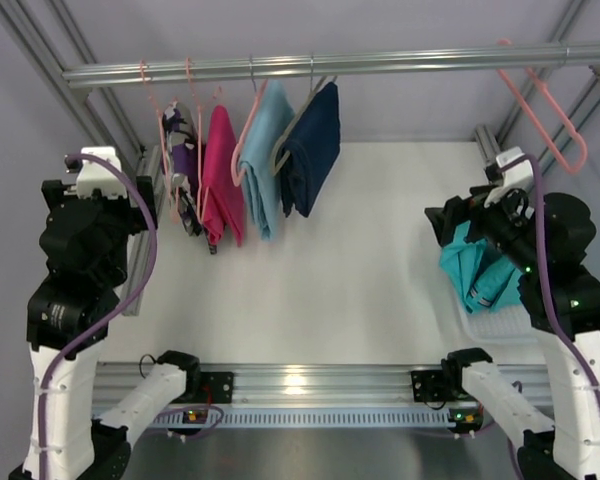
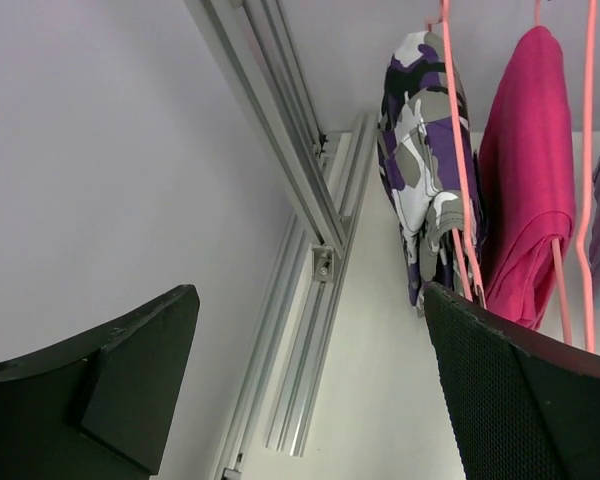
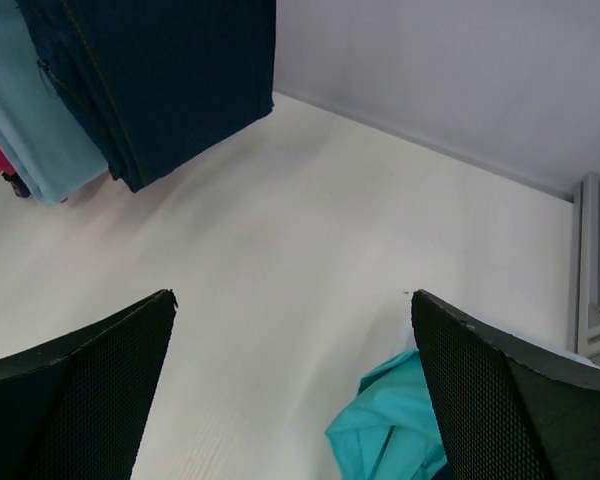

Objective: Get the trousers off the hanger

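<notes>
The teal trousers point(image 1: 477, 268) lie crumpled on the table at the right, partly under my right arm. Their edge shows in the right wrist view as trousers point(image 3: 385, 435), just inside the right finger. The salmon-pink hanger point(image 1: 555, 112) hangs bare from the rail's right end, tilted, well above the trousers. My right gripper point(image 3: 292, 296) is open over the white table with nothing between its fingers. My left gripper point(image 2: 310, 295) is open too, at the far left beside the frame post, holding nothing.
From the rail point(image 1: 330, 65) hang a camouflage garment point(image 2: 420, 150), a magenta one point(image 1: 220, 180), a sky-blue one point(image 1: 265, 160) and a navy one point(image 1: 312, 150). A white tray point(image 1: 500, 325) lies under the trousers. Aluminium posts point(image 2: 310, 250) run along the left wall.
</notes>
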Controlling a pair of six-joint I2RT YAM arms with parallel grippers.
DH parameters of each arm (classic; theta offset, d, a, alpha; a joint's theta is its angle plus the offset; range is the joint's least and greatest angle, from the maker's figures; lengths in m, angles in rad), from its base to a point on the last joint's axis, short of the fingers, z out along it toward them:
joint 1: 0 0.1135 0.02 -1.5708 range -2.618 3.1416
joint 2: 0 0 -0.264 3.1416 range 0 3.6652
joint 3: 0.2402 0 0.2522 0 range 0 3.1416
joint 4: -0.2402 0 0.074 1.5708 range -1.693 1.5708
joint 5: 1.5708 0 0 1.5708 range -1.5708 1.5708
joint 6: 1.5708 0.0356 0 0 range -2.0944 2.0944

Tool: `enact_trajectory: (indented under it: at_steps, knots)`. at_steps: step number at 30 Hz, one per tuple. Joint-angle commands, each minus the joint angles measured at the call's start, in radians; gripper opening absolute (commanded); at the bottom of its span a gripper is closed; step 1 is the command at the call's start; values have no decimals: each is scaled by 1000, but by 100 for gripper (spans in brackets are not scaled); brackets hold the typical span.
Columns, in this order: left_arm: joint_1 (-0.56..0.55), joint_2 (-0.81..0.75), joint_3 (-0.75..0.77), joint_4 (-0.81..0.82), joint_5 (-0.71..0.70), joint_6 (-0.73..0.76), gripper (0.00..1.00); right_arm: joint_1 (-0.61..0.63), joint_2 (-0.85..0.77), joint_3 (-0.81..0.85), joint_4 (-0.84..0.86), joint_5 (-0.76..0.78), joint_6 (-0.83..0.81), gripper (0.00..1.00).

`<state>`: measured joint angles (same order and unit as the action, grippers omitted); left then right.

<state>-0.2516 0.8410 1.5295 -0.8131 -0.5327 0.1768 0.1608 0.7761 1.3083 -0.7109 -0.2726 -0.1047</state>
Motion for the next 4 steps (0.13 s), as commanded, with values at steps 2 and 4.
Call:
enact_trajectory:
  at_steps: [2, 4]
  knots:
    - [23, 6, 18, 49, -10, -31, 99, -6, -4, 0, 74, 36, -12, 99]
    - [25, -6, 14, 61, -18, -22, 99, -7, -11, -3, 76, 52, -10, 100]
